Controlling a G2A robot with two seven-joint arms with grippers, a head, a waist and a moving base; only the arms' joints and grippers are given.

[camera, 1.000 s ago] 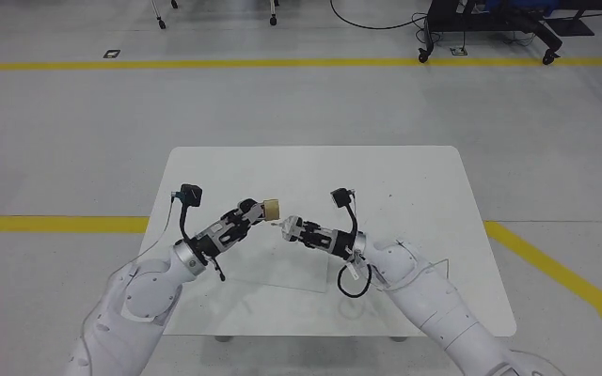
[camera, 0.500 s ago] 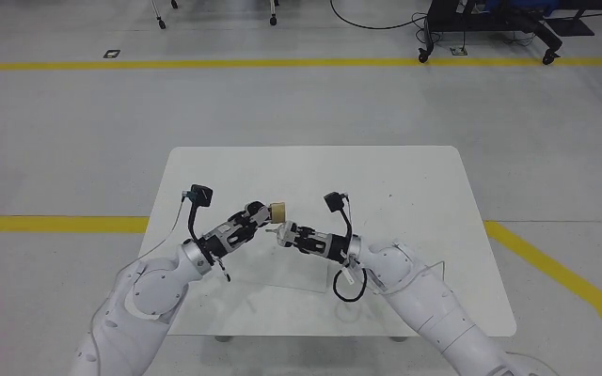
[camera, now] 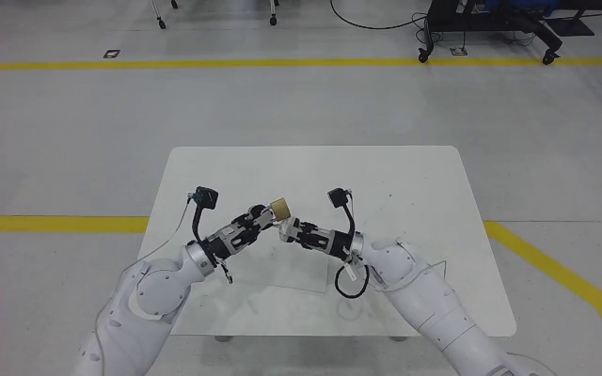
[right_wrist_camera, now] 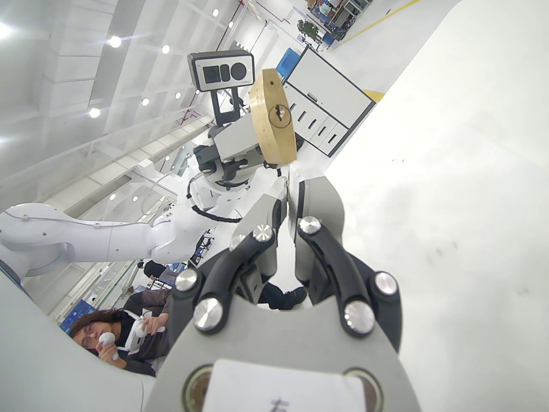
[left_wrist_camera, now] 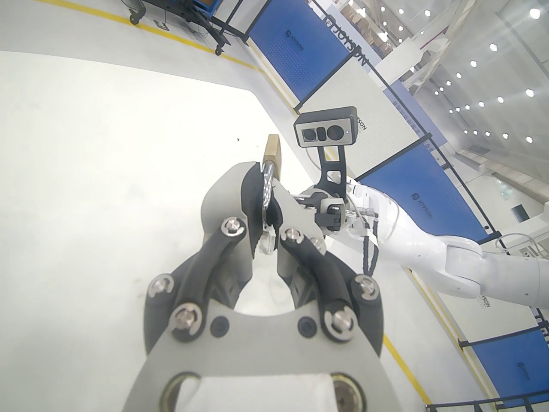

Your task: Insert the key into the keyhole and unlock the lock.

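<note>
My left gripper is shut on the silver shackle of a brass padlock, holding it above the white table. In the left wrist view the shackle sits between the fingers and the lock body sticks out past them. My right gripper faces it from the other side, shut on a thin key seen edge-on. In the right wrist view the padlock turns its keyhole toward me, just beyond my right gripper. The key tip is short of the keyhole.
Both arms meet over the near middle of the table. The table's front edge lies close below the forearms. Yellow floor lines run behind and beside the table, with wheeled racks far back.
The left arm carried the padlock slightly to the right. The right gripper closed in toward it, then eased back a little.
</note>
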